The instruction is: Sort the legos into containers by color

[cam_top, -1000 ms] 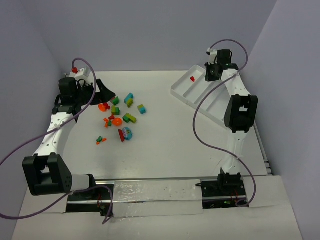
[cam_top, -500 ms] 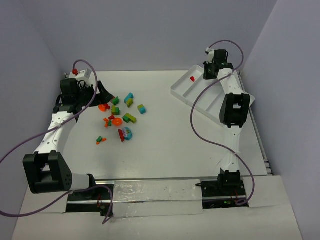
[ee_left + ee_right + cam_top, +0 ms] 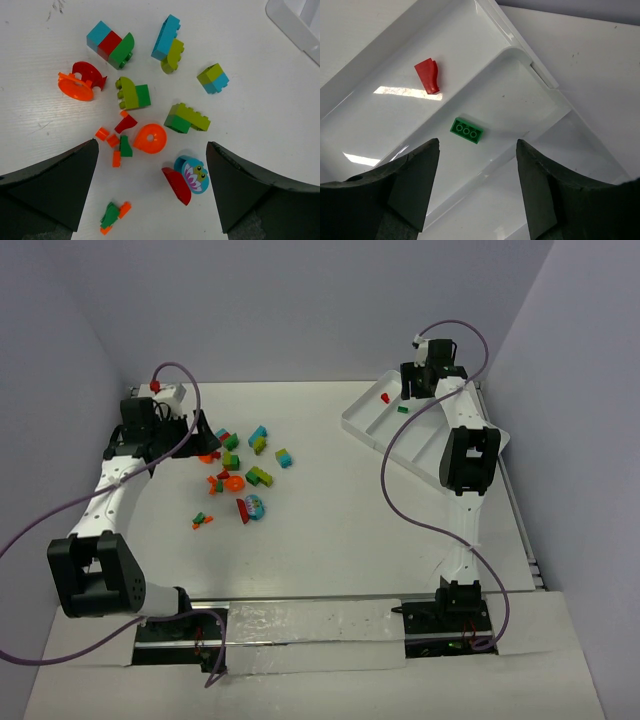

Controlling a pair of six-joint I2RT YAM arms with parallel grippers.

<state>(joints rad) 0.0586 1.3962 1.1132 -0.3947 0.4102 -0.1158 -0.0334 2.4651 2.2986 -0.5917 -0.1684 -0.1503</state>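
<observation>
Two pieces in tray: a red piece (image 3: 428, 76) lies in the outermost compartment of the white tray (image 3: 370, 115). A green brick (image 3: 466, 130) lies flat, hollow underside up, in the next compartment across a divider.
Right claw (image 3: 477, 187): held above the tray with fingers spread apart and nothing gripped. The green brick is seen below the gap, untouched.
Left claw (image 3: 152, 187): spread fully wide and empty, hung over the loose bricks (image 3: 150, 107) on the tabletop (image 3: 265, 100).
Step in hand: release of the green brick, judged to be done or nearly so.
How done well: the right claw is best lifted straight up, fingers kept apart, before it is swung away, so that the brick is not dragged over the divider. For the next pick, a single brick at the pile's edge is best chosen, since joined pieces of mixed colour cannot be sorted as one.
Changed since a second ago: the right claw was shut then and is parted now. The green brick was absent from the tray and now lies in it. The pile is seen unchanged.
</observation>
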